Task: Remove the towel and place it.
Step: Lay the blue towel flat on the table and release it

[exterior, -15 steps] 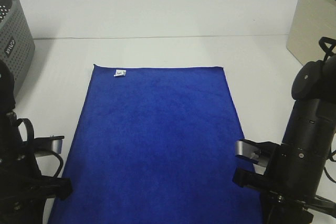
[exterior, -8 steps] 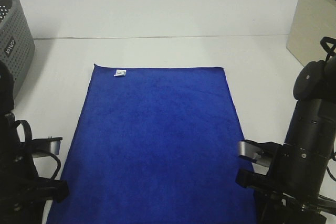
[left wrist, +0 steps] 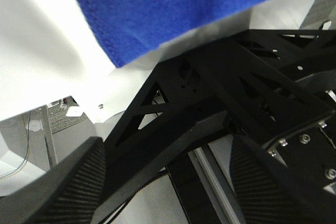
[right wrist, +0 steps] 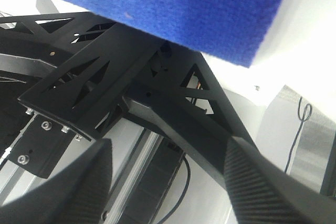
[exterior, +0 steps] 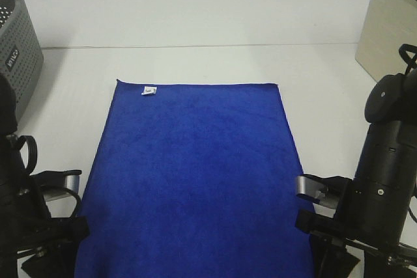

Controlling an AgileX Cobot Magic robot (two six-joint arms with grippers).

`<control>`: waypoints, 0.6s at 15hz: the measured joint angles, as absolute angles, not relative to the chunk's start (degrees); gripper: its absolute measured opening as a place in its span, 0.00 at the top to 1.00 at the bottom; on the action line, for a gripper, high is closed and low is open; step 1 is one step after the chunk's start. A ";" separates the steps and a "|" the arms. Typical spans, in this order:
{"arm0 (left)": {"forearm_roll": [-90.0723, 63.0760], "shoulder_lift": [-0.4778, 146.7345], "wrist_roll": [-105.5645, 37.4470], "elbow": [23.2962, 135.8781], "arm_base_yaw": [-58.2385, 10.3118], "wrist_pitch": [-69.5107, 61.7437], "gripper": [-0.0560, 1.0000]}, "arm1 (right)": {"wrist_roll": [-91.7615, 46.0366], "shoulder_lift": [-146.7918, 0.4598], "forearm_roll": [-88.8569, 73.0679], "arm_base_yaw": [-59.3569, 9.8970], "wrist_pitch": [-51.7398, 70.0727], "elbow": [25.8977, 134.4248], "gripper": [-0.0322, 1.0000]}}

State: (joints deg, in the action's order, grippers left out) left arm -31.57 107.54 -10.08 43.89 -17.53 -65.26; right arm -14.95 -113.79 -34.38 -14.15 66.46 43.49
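While both arms sit low at the near end of the table [exterior: 195, 24], I log the scene from all three cameras.

The towel [exterior: 195, 180] lies spread flat on the white tabletop, its long sides running away from the arms, and its small white tag [exterior: 149, 91] sits just inside the far left corner (the surface reads smooth from the high camera).

Left gripper [left wrist: 167, 153]: its fingers [left wrist: 73, 182] stand well apart. The gap between them shows only the black frame [left wrist: 210, 93] under the table. One near corner of the towel appears beyond the fingers, apart from them.

Right gripper [right wrist: 168, 150]: its fingers [right wrist: 252, 182] are likewise spread wide and clamp on no cloth. The other near corner of the towel lies beyond them on the white surface.

Whether the towel's near edge overhangs the table edge I cannot tell; the wrist views are too close and partly blurred.

A grey perforated basket [exterior: 19, 50] stands at the far left and a beige bin [exterior: 391, 30] at the far right, both well apart from the towel.
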 joint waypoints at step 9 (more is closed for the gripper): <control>-30.48 107.60 -10.20 59.99 -17.53 -69.10 0.34 | -12.61 -99.24 -29.74 -14.15 68.30 59.70 0.37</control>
